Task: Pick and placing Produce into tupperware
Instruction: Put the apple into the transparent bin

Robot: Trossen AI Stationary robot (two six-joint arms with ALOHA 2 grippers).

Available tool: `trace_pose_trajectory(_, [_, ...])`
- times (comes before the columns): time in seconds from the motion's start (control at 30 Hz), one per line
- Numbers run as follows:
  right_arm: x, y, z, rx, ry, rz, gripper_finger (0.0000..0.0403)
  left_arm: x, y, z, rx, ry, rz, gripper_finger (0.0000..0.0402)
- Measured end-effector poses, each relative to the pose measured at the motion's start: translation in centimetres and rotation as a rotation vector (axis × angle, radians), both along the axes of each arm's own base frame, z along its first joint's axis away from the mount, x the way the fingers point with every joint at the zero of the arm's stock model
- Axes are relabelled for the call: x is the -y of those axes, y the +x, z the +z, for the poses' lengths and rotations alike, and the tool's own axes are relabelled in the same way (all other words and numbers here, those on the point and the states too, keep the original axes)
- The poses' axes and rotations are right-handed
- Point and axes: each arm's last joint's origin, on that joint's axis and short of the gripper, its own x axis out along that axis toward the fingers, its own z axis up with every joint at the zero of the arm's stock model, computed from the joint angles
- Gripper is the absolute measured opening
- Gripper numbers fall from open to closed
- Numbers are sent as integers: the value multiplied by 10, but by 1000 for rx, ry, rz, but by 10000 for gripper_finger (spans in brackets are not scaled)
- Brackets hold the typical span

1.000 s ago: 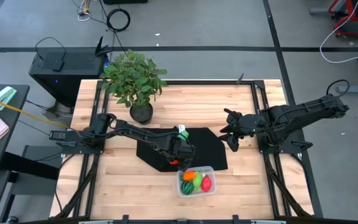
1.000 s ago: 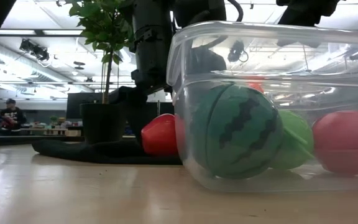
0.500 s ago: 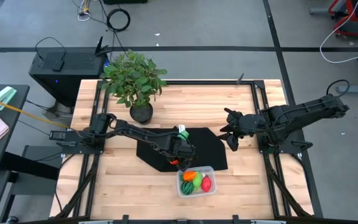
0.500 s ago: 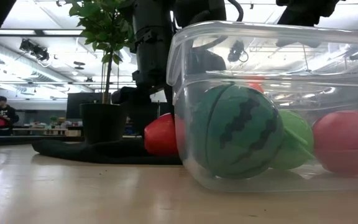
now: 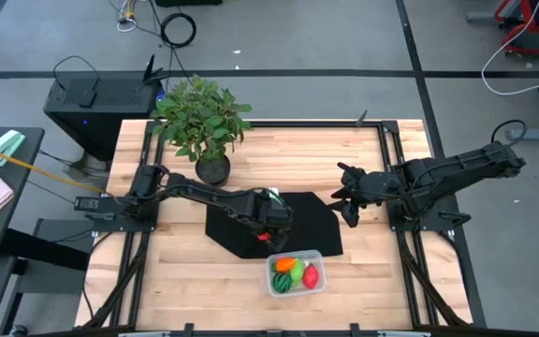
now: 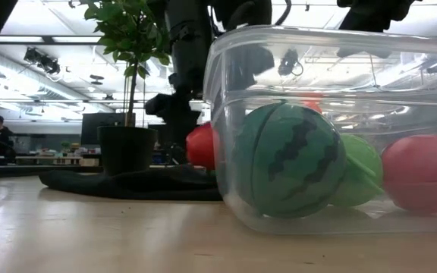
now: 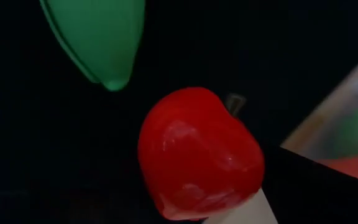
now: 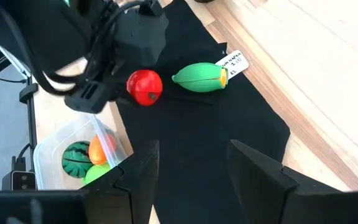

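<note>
high view: the left pincer (image 5: 268, 232) sits over the black mat (image 5: 316, 225), just up from the clear tupperware (image 5: 318, 256), with a red apple (image 5: 266, 238) caught between its fingers; the tub stands on the table (image 5: 363, 159) against the mat's near edge and already carries an orange piece, a striped melon (image 5: 280, 284), a light green piece and a red one. the right pincer (image 5: 348, 208) waits just at the mat's right edge, up and to the right of the tub, holding nothing

low view: the apple (image 6: 201, 144) hangs clear of the mat beside the tub's wall (image 6: 226, 68), just behind it, while the melon (image 6: 290, 159) presses against the clear plastic inside

left wrist view: the apple (image 7: 197, 155) fills the middle, gripped at its lower flank by a pale finger pad (image 7: 241, 211) – the pincer is part closed round it. a green corn cob (image 7: 98, 37) lies on the mat beyond, farther from the tub

right wrist view: the cob (image 8: 197, 77) lies on the mat next to a paper tag (image 8: 232, 62), just past the apple (image 8: 145, 86) from the tub; this arm's own fingers (image 8: 135, 177) stand apart and empty

the apple looks glossy, hard and light – likely slippery, so a hold across its widest girth seems safest. the cob is long and tapered; across its middle is the sensible place
</note>
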Motion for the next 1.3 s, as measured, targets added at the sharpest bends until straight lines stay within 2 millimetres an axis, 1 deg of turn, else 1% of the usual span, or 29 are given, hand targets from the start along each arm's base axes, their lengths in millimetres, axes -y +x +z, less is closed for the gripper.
trace_pose_trajectory(0.17, [0,0,0,-1,-1,0,197,-2,1,28,133,-54,-13,289])
trace_pose_trajectory(0.3, [0,0,0,-1,-7,0,197,-1,2,55,284,-87,-22,291])
trace_pose_trajectory(0.4, [0,-1,-1,-11,-13,-1,197,9,3,75,411,-135,-61,291])
trace_pose_trajectory(0.53, [0,-1,-1,-14,-14,-1,197,34,3,94,554,-217,-147,289])
trace_pose_trajectory(0.67, [1,-1,-1,-18,-15,-1,197,61,-2,92,554,-253,-219,290])
trace_pose_trajectory(0.7, [1,-1,-1,-19,-15,-1,197,66,-3,89,539,-250,-236,290])
trace_pose_trajectory(0.8, [1,-1,-1,-18,-15,-3,197,78,-2,73,490,-231,-257,290])
trace_pose_trajectory(0.87, [1,-1,-1,-17,-15,-4,197,82,0,64,470,-211,-261,290])
trace_pose_trajectory(1.03, [1,-1,-1,-12,-9,-11,197,83,2,54,446,-186,-255,290])
trace_pose_trajectory(1.17, [1,0,0,-3,1,-19,197,83,3,50,433,-175,-257,291])
trace_pose_trajectory(1.23, [1,0,0,-1,7,-25,197,84,0,44,384,-161,-257,291])
trace_pose_trajectory(1.3, [1,0,0,-2,8,-25,197,86,2,38,379,-161,-259,291])
